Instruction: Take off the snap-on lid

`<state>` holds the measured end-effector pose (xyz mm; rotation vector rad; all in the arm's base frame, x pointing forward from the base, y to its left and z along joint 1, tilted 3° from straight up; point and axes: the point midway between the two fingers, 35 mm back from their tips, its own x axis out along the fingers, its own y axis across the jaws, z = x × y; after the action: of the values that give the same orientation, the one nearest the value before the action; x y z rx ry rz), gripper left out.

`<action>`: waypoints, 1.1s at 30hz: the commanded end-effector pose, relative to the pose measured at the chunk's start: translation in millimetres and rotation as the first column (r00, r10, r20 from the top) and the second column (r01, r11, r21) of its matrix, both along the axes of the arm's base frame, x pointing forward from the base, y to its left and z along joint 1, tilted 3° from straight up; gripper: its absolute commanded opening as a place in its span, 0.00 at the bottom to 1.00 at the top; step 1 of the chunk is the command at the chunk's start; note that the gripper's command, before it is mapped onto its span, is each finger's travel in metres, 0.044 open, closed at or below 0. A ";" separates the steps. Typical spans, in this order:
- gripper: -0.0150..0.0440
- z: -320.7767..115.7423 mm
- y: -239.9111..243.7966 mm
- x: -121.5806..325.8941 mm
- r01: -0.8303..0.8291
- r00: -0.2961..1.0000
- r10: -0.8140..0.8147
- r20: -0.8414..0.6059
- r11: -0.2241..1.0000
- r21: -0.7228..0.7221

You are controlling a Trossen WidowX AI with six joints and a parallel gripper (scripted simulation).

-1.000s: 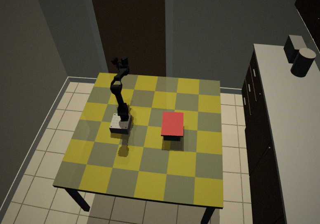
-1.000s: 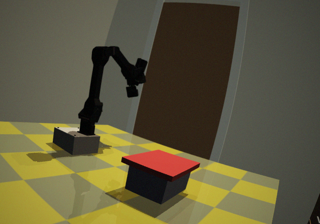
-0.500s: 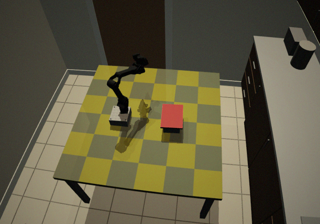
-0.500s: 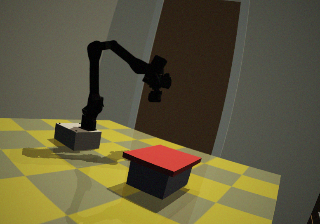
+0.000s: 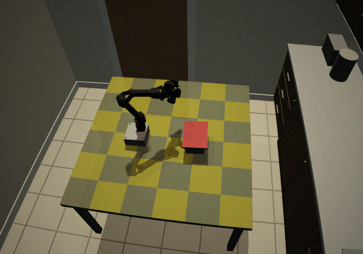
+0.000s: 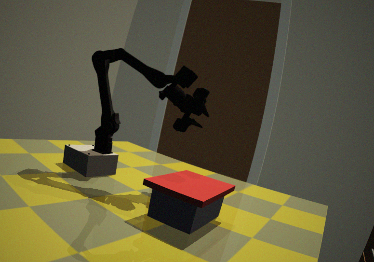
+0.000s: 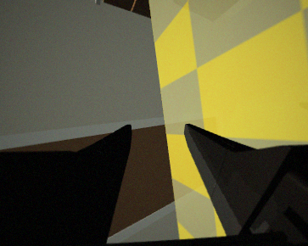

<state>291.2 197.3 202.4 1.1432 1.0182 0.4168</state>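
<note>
The storage box [image 5: 194,150] [image 6: 172,207] is dark blue and stands upright on the checkered table [image 5: 205,179] [image 6: 39,231] [image 7: 253,89]. The flat red lid [image 5: 195,134] [image 6: 190,186] sits level on top of the box and overhangs its sides. My gripper [image 6: 205,121] [image 7: 158,129] is partly open, with nothing between its fingers. It hangs high above the table, toward the door side from the box, clear of the lid, and tilts downward. The wrist view shows neither the lid nor the box. In the top view the fingertips are too dark to make out.
The arm's grey base block [image 5: 136,134] [image 6: 90,162] stands on the table to the left of the box. A brown door [image 5: 146,25] [image 6: 229,71] is in the wall behind the table. A white counter [image 5: 331,128] with a cylinder [image 5: 343,65] and a block stands off to the right.
</note>
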 end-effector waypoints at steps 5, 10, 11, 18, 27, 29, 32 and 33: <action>0.65 -25.1 -104.4 22.5 0.377 0.921 -0.380 -0.081 0.925 -0.057; 0.65 -45.9 -185.6 15.2 0.634 0.754 -0.643 -0.134 0.766 -0.111; 0.65 -50.1 -201.0 11.2 0.678 0.711 -0.689 -0.144 0.725 -0.123; 0.65 -72.2 -274.4 -22.2 0.861 0.442 -0.877 -0.187 0.474 -0.186; 0.65 -72.4 -274.9 -22.4 0.861 0.442 -0.877 -0.186 0.473 -0.187; 0.65 -72.5 -274.9 -22.3 0.861 0.442 -0.877 -0.186 0.473 -0.188; 0.65 -81.2 -277.1 -23.0 0.865 0.432 -0.882 -0.188 0.464 -0.189; 0.65 -91.5 -277.3 -22.7 0.865 0.432 -0.882 -0.188 0.464 -0.189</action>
<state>270.0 -78.5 127.1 1.5236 0.4961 -0.6330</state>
